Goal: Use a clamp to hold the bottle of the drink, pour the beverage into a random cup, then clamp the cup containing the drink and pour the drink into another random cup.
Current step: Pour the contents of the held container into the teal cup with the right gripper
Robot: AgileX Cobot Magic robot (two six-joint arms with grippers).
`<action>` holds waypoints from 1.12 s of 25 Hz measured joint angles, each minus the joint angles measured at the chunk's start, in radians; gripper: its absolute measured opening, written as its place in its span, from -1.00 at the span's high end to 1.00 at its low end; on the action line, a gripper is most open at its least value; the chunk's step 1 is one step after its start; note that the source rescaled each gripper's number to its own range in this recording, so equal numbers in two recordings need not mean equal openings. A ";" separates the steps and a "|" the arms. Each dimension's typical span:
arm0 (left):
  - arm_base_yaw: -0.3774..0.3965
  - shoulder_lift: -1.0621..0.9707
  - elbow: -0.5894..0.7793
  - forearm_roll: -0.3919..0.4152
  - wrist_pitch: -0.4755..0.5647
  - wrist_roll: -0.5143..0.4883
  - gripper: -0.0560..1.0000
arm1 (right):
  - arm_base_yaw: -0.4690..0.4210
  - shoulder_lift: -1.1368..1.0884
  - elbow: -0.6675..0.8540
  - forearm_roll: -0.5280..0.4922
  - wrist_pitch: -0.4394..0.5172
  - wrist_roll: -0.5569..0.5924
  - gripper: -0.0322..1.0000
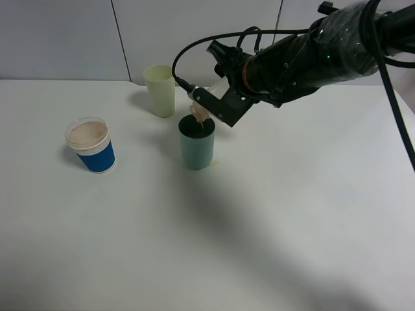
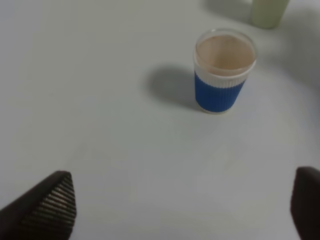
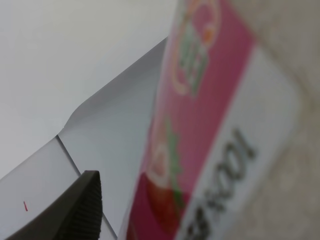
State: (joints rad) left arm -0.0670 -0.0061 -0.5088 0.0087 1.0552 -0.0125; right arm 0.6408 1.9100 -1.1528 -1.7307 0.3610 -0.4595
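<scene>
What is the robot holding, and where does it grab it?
The right hand grips the drink bottle around its labelled body. The left hand holds nothing.

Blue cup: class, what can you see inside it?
A pale pinkish-brown drink fills the blue cup nearly to the rim. The opaque wall hides its depth.

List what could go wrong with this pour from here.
The drink bottle, tilted in the right gripper, has its mouth near the rim of the teal cup, so liquid may spill onto the table.
The pale green cup stands close behind; the gripper could knock it when withdrawing.
</scene>
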 joint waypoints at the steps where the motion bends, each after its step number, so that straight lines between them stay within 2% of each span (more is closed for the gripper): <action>1: 0.000 0.000 0.000 0.000 0.000 0.000 -0.19 | 0.000 0.000 0.000 0.000 0.000 0.000 0.90; 28: 0.000 0.000 0.000 0.000 0.000 0.000 -0.19 | 0.019 -0.039 -0.007 0.000 -0.001 -0.148 0.90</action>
State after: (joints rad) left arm -0.0670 -0.0061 -0.5088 0.0087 1.0552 -0.0125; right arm 0.6594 1.8714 -1.1601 -1.7307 0.3601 -0.6079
